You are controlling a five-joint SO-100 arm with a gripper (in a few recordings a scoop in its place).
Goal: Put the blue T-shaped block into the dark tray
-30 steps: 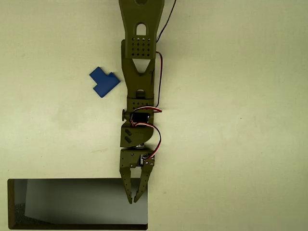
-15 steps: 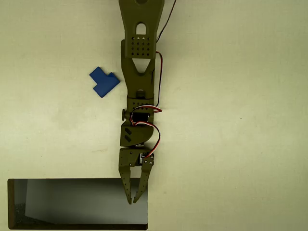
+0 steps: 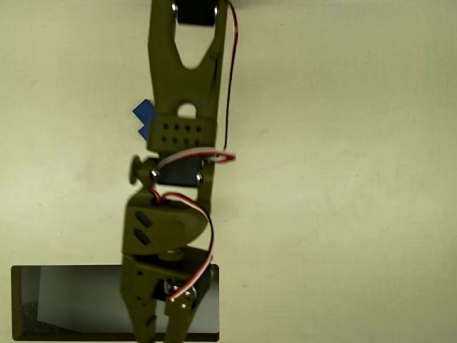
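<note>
No readable text, label, brand, number or sign anywhere — none at all.

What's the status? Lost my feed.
Pincer over dark rectangular tray, empty, tips cut off by frame. Small blue T-shaped block on table, half-hidden under olive arm.

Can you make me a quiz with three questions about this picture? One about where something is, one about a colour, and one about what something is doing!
1. Where is the blue T-shaped block?
A. inside the dark tray
B. on the table, partly hidden by the arm
C. in the tool

2. What colour is the arm?
A. olive green
B. white
C. orange

3. What is inside the dark tray?
A. the blue block
B. two blocks
C. no block in the part that shows

Answers:
1 B: a blue bit peeks out beside the arm, far above the tray.
2 A: its frame looks olive green.
3 C: the visible tray floor is bare; the tool covers some.
</note>
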